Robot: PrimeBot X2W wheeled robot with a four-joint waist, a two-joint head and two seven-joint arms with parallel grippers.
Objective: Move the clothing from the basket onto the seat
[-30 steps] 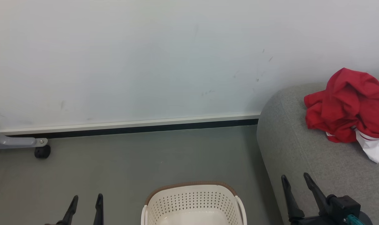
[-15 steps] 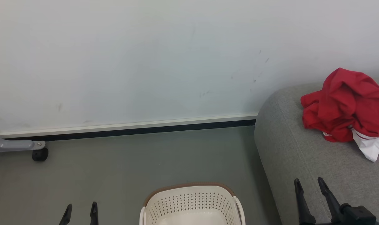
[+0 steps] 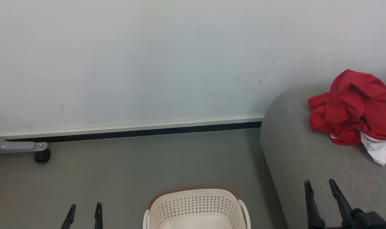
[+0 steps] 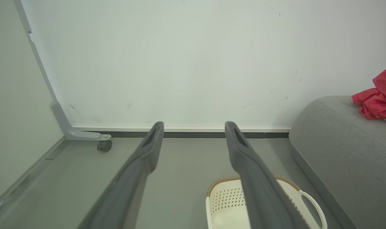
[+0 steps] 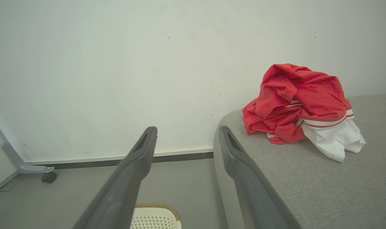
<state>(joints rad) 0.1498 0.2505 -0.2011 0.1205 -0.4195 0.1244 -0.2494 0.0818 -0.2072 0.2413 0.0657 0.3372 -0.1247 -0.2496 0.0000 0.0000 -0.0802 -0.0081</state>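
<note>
Fingers of left gripper [image 3: 86, 206] and right gripper [image 3: 319, 182] were spread wide, holding nothing. Clothing [image 3: 352, 108] lay bunched on the sofa [image 3: 301, 152], long axis unclear.

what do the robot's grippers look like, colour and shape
The left gripper and right gripper each have two long, slim fingers, dark grey to black, tapering, with a recessed slot near each tip. A blocky black base sits behind the right pair.
</note>
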